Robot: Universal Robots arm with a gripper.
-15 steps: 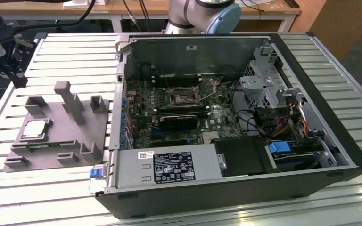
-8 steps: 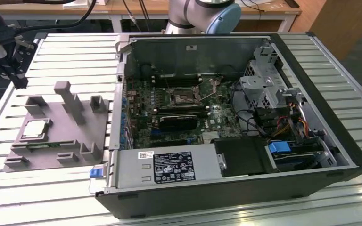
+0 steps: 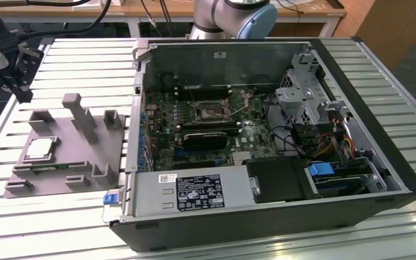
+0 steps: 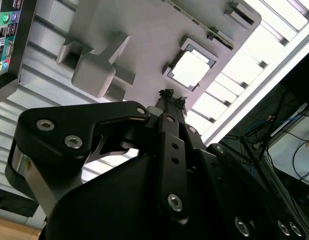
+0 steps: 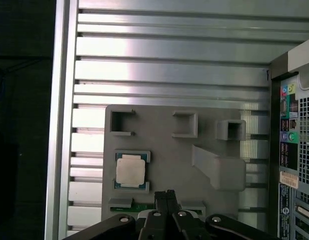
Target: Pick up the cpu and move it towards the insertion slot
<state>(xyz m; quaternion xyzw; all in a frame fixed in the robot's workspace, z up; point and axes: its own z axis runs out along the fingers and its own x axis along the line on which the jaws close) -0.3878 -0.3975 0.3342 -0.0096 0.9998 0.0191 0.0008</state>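
The cpu [image 3: 40,147] lies flat in a grey fixture [image 3: 85,142] at the exterior view's left, well apart from the insertion slot [image 3: 212,111]. The pincer [image 5: 165,194] hovers near it, tips together, empty. The chip looks light, stiff, slick-topped and probably fragile, so opposite edges seem the best hold.

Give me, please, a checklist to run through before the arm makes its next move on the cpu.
1. cpu lying flat in the grey fixture: ok.
2. gripper free of any load: ok, it is shut on nothing.
3. Jaws open for a grasp: not ok.
4. Gripper centred over the cpu: not ok, it sits beside the chip in the first wrist view.
5. computer case open above the insertion slot: ok.
6. Slot frame lifted for the chip: cannot tell.
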